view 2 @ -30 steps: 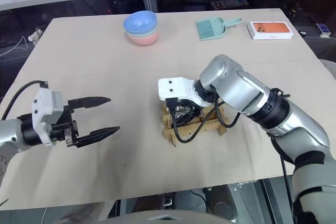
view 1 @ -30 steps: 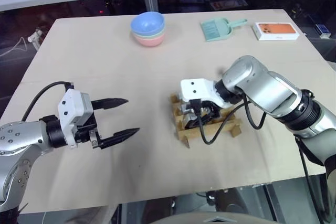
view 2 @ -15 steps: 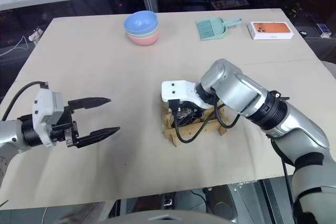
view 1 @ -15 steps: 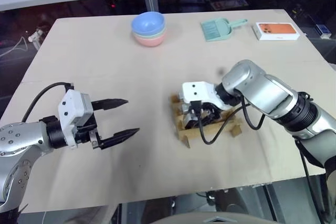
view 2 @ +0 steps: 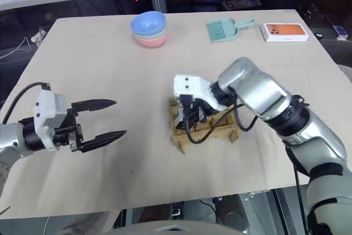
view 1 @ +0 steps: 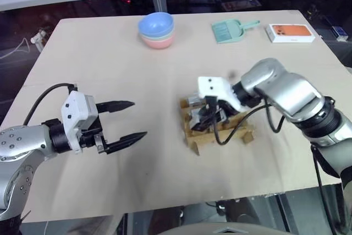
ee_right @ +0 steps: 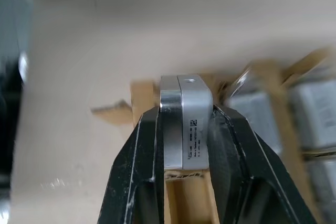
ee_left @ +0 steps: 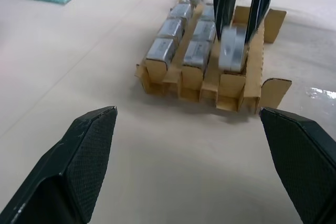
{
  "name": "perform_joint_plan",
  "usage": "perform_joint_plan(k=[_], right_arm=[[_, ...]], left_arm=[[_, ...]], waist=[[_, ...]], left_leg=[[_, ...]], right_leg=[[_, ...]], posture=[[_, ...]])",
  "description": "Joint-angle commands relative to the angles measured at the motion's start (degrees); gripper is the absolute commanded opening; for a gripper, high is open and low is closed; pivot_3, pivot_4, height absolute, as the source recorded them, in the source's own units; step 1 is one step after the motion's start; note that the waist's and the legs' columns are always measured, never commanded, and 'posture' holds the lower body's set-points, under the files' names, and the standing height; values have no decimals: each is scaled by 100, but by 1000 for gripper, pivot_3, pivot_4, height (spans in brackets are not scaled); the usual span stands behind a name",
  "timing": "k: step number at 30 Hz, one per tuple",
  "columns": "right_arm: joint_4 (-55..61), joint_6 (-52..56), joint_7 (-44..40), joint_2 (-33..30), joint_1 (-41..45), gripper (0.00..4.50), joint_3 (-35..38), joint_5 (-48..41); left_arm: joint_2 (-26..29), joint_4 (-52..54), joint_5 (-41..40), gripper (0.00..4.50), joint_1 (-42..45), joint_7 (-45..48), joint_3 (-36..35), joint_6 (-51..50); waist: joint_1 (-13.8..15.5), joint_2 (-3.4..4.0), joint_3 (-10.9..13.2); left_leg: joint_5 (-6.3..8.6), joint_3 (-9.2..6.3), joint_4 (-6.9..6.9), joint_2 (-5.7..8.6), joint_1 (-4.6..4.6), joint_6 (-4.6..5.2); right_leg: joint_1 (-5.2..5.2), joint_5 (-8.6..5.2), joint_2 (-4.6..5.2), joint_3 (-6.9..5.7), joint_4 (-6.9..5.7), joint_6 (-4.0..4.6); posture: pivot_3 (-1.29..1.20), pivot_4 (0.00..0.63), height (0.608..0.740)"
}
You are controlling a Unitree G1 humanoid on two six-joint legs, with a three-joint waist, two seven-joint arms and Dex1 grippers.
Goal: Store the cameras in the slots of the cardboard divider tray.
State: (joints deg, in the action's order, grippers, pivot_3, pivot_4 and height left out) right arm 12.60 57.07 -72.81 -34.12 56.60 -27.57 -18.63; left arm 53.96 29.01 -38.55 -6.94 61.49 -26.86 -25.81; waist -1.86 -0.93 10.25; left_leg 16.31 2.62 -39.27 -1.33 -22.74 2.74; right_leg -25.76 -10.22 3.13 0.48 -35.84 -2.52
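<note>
Right gripper [ee_right: 185,129] is clamped on a camera [ee_right: 186,121] by its flat sides, right over the cardboard divider tray [ee_left: 233,85] at table centre. Small rigid metal box, likely light but slick, so side grip suits. Left gripper [view 1: 125,120] gapes empty, out at nine o'clock.

We see our right gripper [view 1: 205,118] down over the tray [view 1: 217,134] at mid-table, grey cameras [view 1: 193,103] beside its fingers. Our left gripper [view 1: 127,120] hovers wide open well to the tray's left. Along the far edge sit stacked bowls [view 1: 157,29], a dustpan [view 1: 232,29] and a phone box [view 1: 290,32].
</note>
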Motion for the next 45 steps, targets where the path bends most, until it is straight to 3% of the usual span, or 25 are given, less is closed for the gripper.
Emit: perform_joint_plan(k=[1,5,13,28,36,45], right_arm=[[270,-449,44,-77,-437,614,857,-439],[369,-476,255,315,-1146,614,1869,-1327],[99,-2174,92,738,-2602,614,2090,-1398],[-1128,-4016,-281,1037,-2680,614,1521,-657],[-1836,-5088,-520,1235,-2698,614,1478,-371],[-2225,-5357,-654,1198,-2691,614,1495,-250]], left_arm=[[-31,36,-166,4500,153,10,-25,15],[-47,-54,-281,4500,341,-10,18,-62],[58,-106,-684,4500,564,240,-31,-315],[846,-464,-691,4500,373,1495,-129,-520],[918,-623,-567,4500,530,1667,-79,-489],[911,-578,-502,4500,454,1677,-159,-512]], waist=[[9,-1,0],[20,-2,0],[42,-8,-3],[15,-9,-3],[15,-8,-3],[15,-9,-3]], left_leg=[[0,1,0,0,0,0],[0,-1,0,1,-1,0],[0,5,-2,0,2,1],[-1,14,-4,-3,9,-1],[-3,15,-4,-3,9,-2],[-4,14,-4,-4,10,-4]], right_leg=[[0,0,0,1,0,0],[1,1,-3,-1,-2,-2],[5,1,-9,5,-2,-4],[7,-2,-18,9,-4,-1],[8,-5,-19,7,-5,5],[8,-1,-18,7,-6,-1]], posture=[[0,150,740],[0,150,740],[0,150,740],[0,150,740],[0,150,740],[0,150,740]])
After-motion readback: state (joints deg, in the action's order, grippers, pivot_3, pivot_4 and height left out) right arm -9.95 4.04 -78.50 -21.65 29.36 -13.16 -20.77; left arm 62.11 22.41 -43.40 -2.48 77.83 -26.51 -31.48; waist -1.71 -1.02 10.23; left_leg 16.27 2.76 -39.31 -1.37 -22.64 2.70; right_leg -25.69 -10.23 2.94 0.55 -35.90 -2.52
